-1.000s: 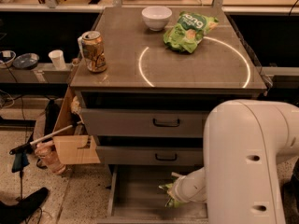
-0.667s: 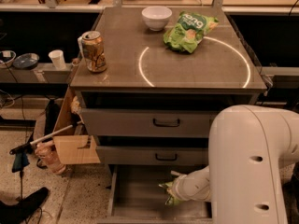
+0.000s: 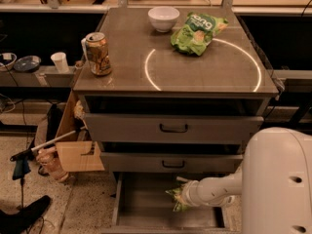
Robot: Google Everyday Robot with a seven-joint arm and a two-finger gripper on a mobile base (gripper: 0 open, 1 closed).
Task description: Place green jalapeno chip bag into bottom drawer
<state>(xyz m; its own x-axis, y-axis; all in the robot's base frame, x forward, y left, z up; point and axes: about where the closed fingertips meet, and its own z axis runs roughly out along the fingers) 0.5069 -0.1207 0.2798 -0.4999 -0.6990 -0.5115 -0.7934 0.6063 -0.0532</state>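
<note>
Hard to read the gripper (image 3: 182,197) at the end of the white forearm (image 3: 214,189): sunk low inside the open bottom drawer (image 3: 141,213), masked by the wrist and by the green jalapeno chip bag (image 3: 173,200) bunched right against it. Touching the bag, but cannot tell its grip, clamped or slack. Only a crumpled scrap of the bag on show, over the right part of the drawer floor; resting or lifted, not decidable. Right end of the drawer mostly in view, crossed only by the robot's white arm (image 3: 278,179), itself cut off by the right and lower edges.

Up on the cabinet top (image 3: 122,74): a smaller bright green bag (image 3: 196,30), a white bowl (image 3: 163,17) behind it to the left, a can (image 3: 98,53) near the left front corner.

Against a second ago: white body shifted rightward, covering less of the two handled drawers (image 3: 126,128), more forearm bared; bag and gripper at much the same spot in the drawer; nothing on top moved.
</note>
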